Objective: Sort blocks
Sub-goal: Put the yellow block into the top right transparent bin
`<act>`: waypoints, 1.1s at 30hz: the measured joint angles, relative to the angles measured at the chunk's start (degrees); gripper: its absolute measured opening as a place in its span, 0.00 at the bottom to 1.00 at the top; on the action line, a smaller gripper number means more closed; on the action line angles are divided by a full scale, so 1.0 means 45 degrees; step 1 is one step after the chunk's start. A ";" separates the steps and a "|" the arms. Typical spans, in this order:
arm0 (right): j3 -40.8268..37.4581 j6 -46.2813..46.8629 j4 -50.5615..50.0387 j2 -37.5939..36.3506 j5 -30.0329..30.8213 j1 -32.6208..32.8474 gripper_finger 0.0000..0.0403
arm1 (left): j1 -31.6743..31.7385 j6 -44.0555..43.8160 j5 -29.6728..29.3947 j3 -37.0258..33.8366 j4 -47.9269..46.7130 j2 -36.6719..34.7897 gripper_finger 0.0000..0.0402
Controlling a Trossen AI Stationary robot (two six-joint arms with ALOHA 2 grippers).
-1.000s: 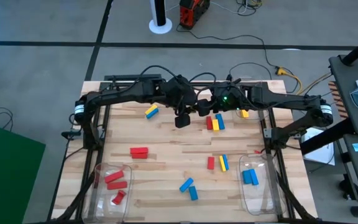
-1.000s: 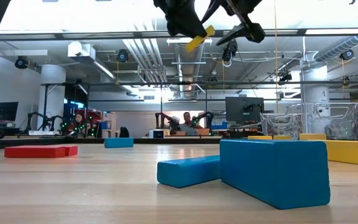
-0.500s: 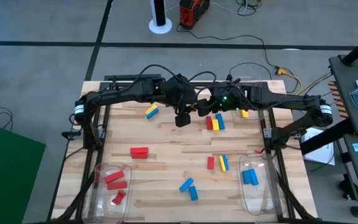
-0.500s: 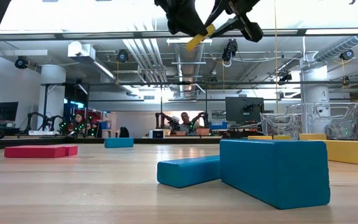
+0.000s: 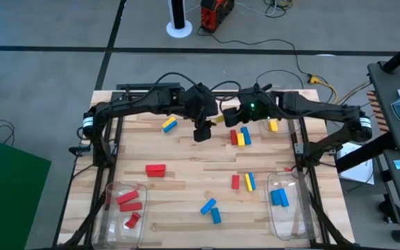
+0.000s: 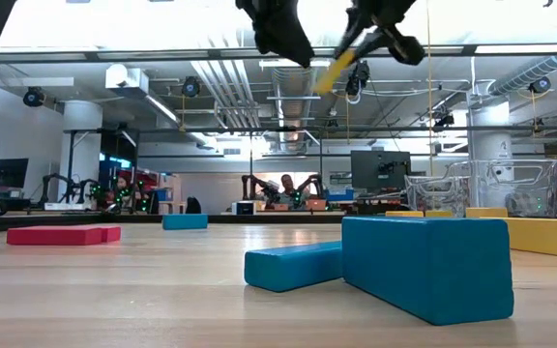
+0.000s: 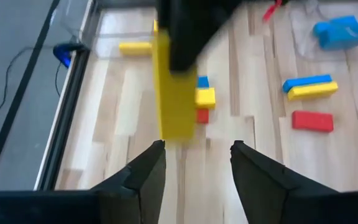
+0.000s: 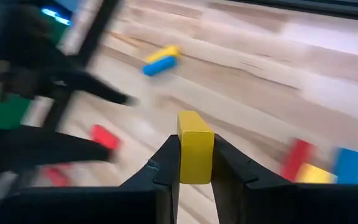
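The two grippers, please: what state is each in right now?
Left gripper: open, holding nothing.
Right gripper: shut on a yellow block.

- The yellow block (image 8: 195, 147) is now pinched only in the right gripper (image 8: 194, 167), clear of the left gripper (image 7: 195, 165), which earlier touched it.
- The left gripper's fingers (image 7: 145, 177) stand apart, empty.
- The right gripper sits farther from the left gripper than before.

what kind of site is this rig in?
Probably a robotics lab or open workshop: the low view shows exposed ceiling ducts, other robot arm stations with people seated behind the wooden table, and a monitor.
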 joint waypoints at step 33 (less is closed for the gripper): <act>-0.1751 -0.4322 -0.5444 0.0015 0.2215 -0.8129 0.15 | 0.0002 -0.0383 -0.0026 0.0013 -0.1767 0.0000 0.40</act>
